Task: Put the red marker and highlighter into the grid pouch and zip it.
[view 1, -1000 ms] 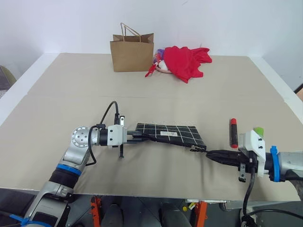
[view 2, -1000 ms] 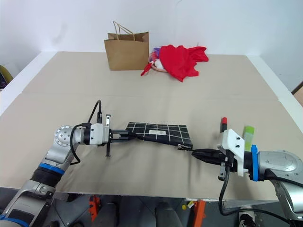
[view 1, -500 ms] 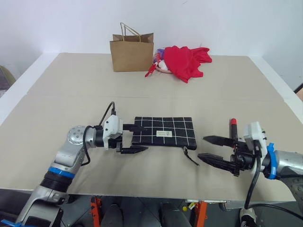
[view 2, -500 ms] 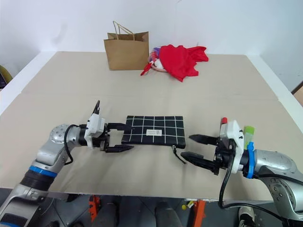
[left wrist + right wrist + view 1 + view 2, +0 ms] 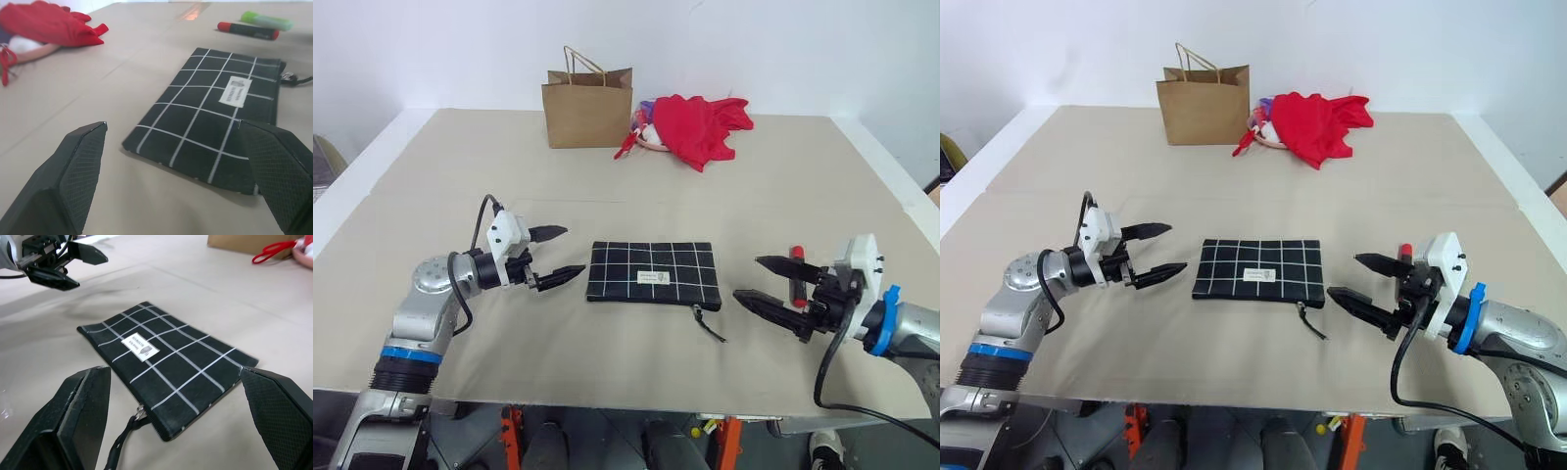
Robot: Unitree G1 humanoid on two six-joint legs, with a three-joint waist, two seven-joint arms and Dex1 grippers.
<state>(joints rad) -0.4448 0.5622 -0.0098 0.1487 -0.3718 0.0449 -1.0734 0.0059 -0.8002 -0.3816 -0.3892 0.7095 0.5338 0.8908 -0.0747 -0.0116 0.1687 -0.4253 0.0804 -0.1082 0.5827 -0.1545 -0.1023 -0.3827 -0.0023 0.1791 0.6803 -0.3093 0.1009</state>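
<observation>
The grid pouch point(image 5: 652, 272) lies flat on the table between my two grippers, white label up, with its zipper pull cord point(image 5: 707, 321) trailing from the near right corner. To its left, my left gripper point(image 5: 570, 253) hovers open with nothing in it. My right gripper point(image 5: 749, 277) is open to the pouch's right, also with nothing in it. The red marker point(image 5: 248, 30) lies just beyond the pouch's right end, partly behind my right fingers in the head views. Beside it lies the light-green highlighter point(image 5: 267, 20).
A brown paper bag point(image 5: 587, 108) stands at the back of the table. A red cloth point(image 5: 700, 125) is heaped to its right. The table's front edge point(image 5: 626, 403) runs just below the grippers.
Both grippers went from shut on the pouch's ends to open and let it go. The pouch now lies flat. My left gripper drew away to the left; my right backed off a little.
</observation>
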